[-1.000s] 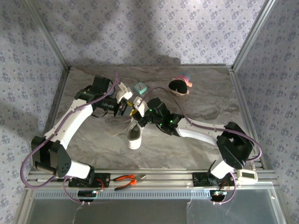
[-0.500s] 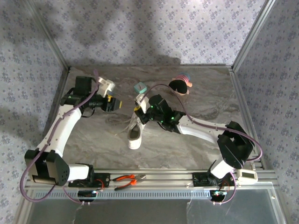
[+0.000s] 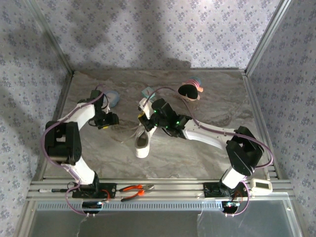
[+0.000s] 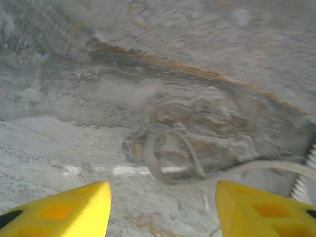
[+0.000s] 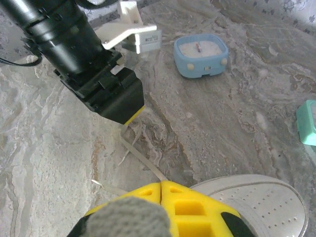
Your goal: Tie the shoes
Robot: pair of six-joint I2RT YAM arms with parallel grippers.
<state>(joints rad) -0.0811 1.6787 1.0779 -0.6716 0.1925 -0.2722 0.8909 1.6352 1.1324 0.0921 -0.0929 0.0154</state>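
The white shoe [image 3: 142, 144] lies mid-table, its perforated toe [image 5: 261, 197] showing in the right wrist view. My right gripper [image 3: 144, 118] sits at the shoe's far end, its yellow fingers [image 5: 161, 183] shut on a thin white lace [image 5: 143, 155] that runs out across the table. That lace bends just under my left gripper [image 3: 110, 120], which is low over the table left of the shoe. In the left wrist view the left gripper [image 4: 163, 211] is open with nothing between its fingers, and a loop of lace [image 4: 170, 160] lies on the table ahead of it.
A dark round object with a pink and blue rim [image 3: 190, 91] sits at the back right. A teal block [image 3: 147, 92] is behind the shoe and a small blue dish [image 3: 112, 97] behind the left gripper. Red-handled pliers [image 3: 136, 188] lie on the front rail.
The left gripper has opened, swung left away from the shoe and come down near the table. The right gripper stays shut on the lace and has barely moved.
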